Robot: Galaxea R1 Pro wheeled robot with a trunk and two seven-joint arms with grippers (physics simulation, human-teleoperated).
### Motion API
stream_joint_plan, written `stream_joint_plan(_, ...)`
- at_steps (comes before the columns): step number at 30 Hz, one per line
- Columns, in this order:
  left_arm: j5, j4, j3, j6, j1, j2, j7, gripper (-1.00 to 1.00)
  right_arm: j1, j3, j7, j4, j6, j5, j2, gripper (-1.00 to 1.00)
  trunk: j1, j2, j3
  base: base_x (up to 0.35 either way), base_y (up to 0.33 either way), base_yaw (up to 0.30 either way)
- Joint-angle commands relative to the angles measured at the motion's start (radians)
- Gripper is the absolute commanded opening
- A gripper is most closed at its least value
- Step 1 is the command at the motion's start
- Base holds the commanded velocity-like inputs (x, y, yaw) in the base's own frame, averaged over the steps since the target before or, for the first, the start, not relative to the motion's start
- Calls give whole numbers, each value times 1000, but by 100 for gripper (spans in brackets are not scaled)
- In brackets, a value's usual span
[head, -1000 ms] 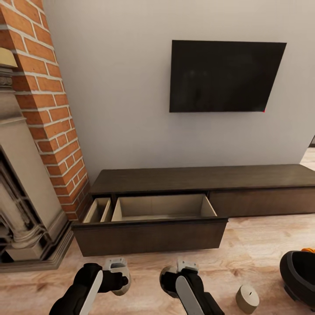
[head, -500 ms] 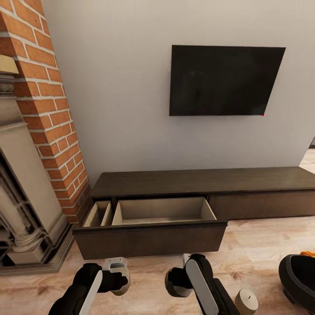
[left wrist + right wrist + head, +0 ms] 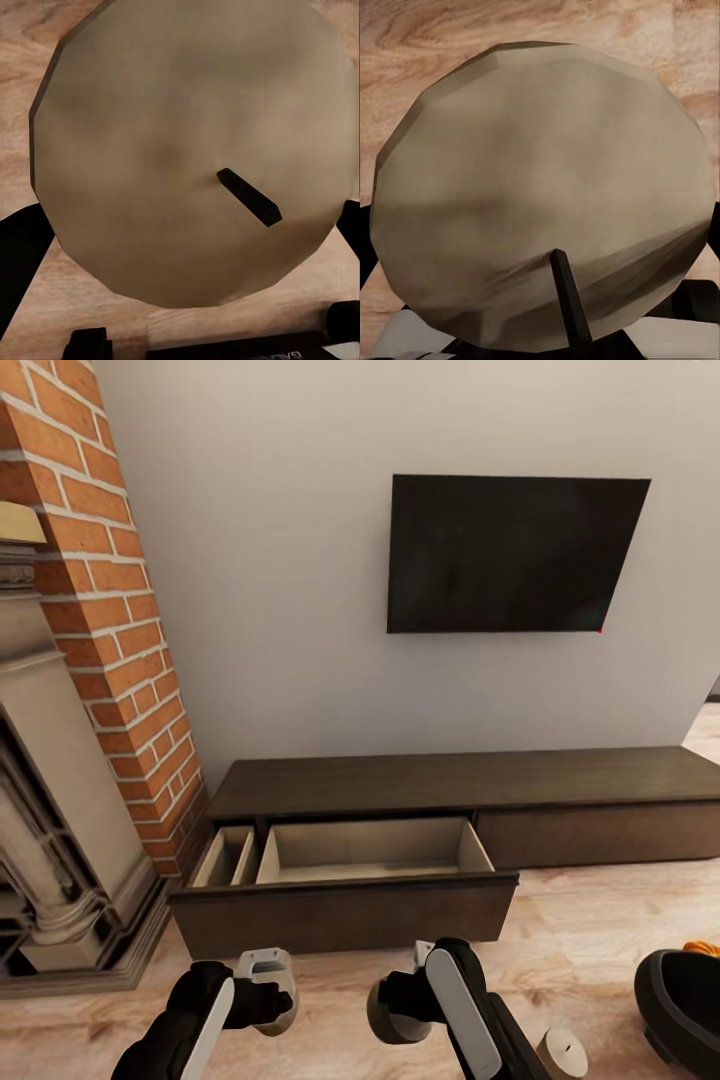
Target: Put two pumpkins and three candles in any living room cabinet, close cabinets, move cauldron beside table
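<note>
The dark-brown cabinet (image 3: 470, 781) runs along the wall, its left drawer (image 3: 345, 917) pulled out and bare pale wood inside. My left gripper (image 3: 272, 992) hangs low in front of the drawer. In the left wrist view it is shut on a beige candle (image 3: 172, 112) with a dark wick. My right gripper (image 3: 400, 1005) is shut on a second candle (image 3: 383, 1022), seen close in the right wrist view (image 3: 540, 150). A third candle (image 3: 562, 1054) stands on the floor at the lower right. Beside it is the black cauldron (image 3: 680, 1000), with an orange pumpkin (image 3: 704, 948) peeking over its rim.
A brick chimney (image 3: 110, 610) and a stone fireplace surround (image 3: 60, 840) stand left of the cabinet. A black TV (image 3: 510, 555) hangs on the wall above it. Light wooden floor (image 3: 590, 920) lies between the drawer front and the cauldron.
The whole picture has slid downward, so the camera moved. My right forearm has swung up and over its candle. The left arm looks unchanged.
</note>
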Motion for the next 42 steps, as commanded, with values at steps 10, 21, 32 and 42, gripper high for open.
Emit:
stream_joint_plan(10, 2, -1, 0, 4, 0, -2, 1, -100, -1, 2, -8, -1, 4, -12, 0, -100, -39, 70, 30, 0, 0, 0)
stream_joint_plan(21, 2, -1, 0, 3, 0, -3, 1, -100, -1, 5, -7, -1, 4, -12, 0, -100, -81, 147, 65, 0, 0, 0)
stream_joint_plan(32, 3, -1, 0, 4, 0, -4, 1, -100, -1, 7, -7, -1, 4, -12, 0, -100, -123, 224, 99, 0, 0, 0)
stream_joint_plan(42, 1, -1, 0, 4, 0, -3, 1, -100, -1, 7, -7, -2, 4, -12, 0, -100, -161, 294, 131, 0, 0, 0)
